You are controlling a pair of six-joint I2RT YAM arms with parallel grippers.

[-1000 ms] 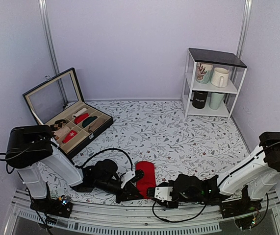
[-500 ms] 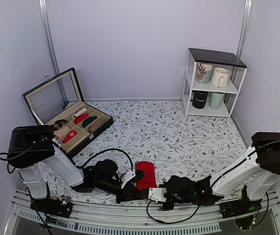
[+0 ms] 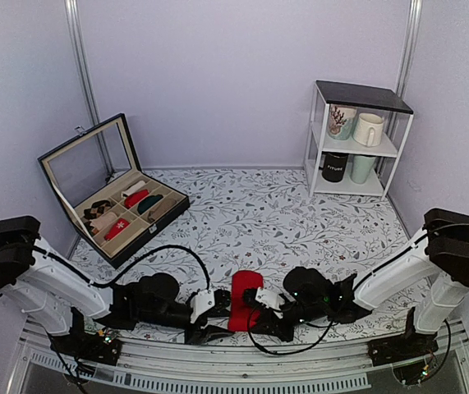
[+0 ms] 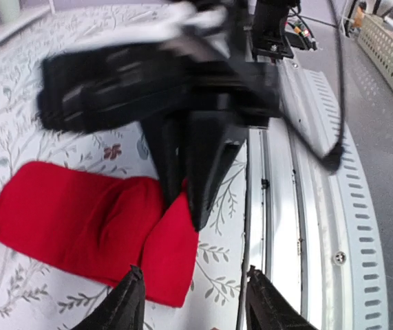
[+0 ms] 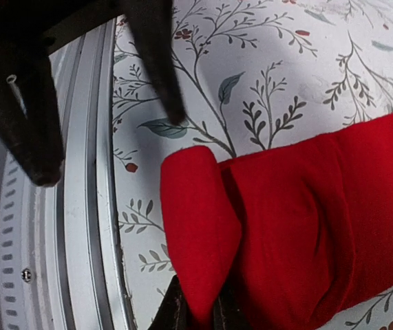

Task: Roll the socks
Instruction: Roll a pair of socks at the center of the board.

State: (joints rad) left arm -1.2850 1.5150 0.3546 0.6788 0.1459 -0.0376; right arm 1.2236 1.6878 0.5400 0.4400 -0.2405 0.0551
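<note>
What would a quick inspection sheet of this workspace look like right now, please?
Surface: floral table cover, flat.
Job's things: red socks at near edge, near end folded over.
Clutter: open compartment box holding other rolls.
Grippers: left gripper open by the fold; right gripper pinched on the fold.
Cables: black cables loop near the socks.
Surroundings: white shelf with mugs; lilac walls.

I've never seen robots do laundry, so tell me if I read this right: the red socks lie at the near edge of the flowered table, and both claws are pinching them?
Not quite. Only the right gripper pinches the red socks, at their folded end. The left gripper is open, with its fingers spread apart and not closed on the fabric, as the left wrist view shows. The socks do lie at the near edge of the flowered table.
</note>
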